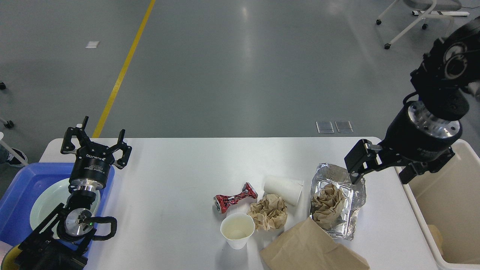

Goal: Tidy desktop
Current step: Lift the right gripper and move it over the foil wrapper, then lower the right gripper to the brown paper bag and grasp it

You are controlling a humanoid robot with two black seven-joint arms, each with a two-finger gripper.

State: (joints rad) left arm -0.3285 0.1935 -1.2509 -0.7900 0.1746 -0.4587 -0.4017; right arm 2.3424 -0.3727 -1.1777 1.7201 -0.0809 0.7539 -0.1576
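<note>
The white desktop (176,176) carries litter right of centre: a crushed red can (235,197), a white paper cup (284,189) lying on its side, an upright paper cup (237,230), a ball of crumpled brown paper (268,212), a foil tray (356,187) holding more crumpled paper (329,204), and a flat brown paper bag (311,249). My right gripper (380,170) points downward, open and empty, above the foil tray's far right corner. At the table's left end my left gripper (95,139) stands open and empty over the far rim of a blue tray.
A cream-white bin (446,198) stands against the table's right end, beside my right wrist. The blue tray (18,195) at the left holds a pale plate (45,204). Grey floor with a yellow line lies beyond the table's far edge.
</note>
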